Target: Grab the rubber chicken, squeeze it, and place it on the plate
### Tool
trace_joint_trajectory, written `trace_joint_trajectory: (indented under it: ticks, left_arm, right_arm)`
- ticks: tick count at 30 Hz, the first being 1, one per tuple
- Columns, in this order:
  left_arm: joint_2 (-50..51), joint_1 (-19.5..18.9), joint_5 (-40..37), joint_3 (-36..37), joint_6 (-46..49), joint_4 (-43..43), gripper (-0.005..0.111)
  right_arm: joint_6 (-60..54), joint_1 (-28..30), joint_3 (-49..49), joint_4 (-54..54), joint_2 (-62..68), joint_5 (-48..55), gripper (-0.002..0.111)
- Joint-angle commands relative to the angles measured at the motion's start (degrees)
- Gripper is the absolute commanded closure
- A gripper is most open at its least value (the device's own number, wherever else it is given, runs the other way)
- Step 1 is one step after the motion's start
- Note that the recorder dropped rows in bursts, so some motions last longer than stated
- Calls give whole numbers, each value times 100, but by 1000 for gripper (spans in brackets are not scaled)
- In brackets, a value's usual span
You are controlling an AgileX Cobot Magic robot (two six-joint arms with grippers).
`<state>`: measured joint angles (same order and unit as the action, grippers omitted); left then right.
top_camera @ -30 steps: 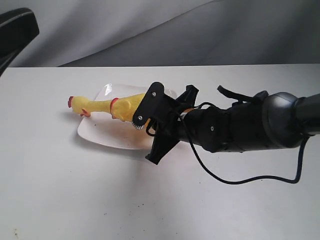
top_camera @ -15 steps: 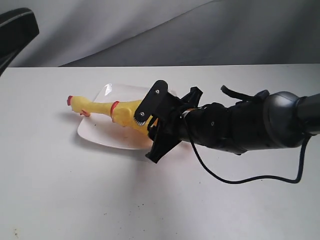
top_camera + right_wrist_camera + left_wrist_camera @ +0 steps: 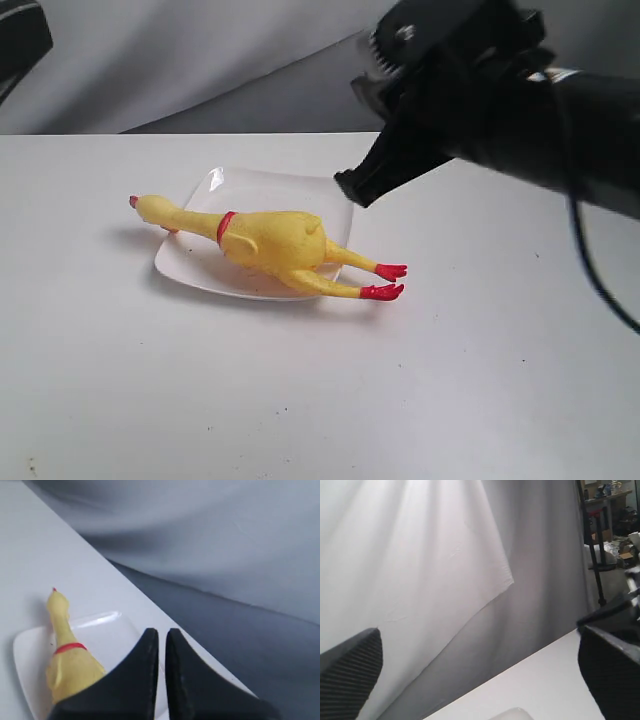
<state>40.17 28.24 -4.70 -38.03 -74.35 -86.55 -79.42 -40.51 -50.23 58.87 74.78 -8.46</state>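
**Right claw off and up; chicken left lying across the plate**

Half a second ago the right gripper [image 3: 358, 188] was down on the rubber chicken [image 3: 272, 243]. It has since let go and risen clear, and it hangs above the far right corner of the plate [image 3: 185, 268]. In the right wrist view its fingers [image 3: 145, 670] are pressed almost together with nothing between them.

The chicken lies on its side with its bumpy body over the middle of the plate. Its head and beak jut past the left rim, and its red feet reach past the right rim onto the table [image 3: 300, 400]. Its long axis runs left to right across the exterior view, with the feet end a little nearer the camera. From the claw, the toy lies below and to the left.

The left gripper [image 3: 480, 680] is spread wide and empty, facing the grey backdrop [image 3: 445, 555], well apart from the plate. The right arm is plainly the nearer.

The placing looks done. What remains is probably a retreat upward and away, with nothing in the path.
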Motion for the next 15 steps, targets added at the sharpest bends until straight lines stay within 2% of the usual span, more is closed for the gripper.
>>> trace_joint_trajectory:
  ticks: [1,5,7,12,15]
  left_arm:
    - [-18,15,-457,52,-55,280,3]
    - [-7,15,-444,52,-55,548,12]
    - [-7,15,-414,52,-55,659,26]
    - [-7,15,-268,52,-55,826,74]
    - [-7,15,-83,52,-55,826,99]
  right_arm:
    - [-44,-6,245,66,-1113,846,108]
    - [-7,-6,447,66,-1937,1299,108]
    - [44,-6,557,80,-2331,1323,108]
    - [106,-6,795,80,-3146,1388,108]
    - [106,-6,806,106,-3474,1388,108]
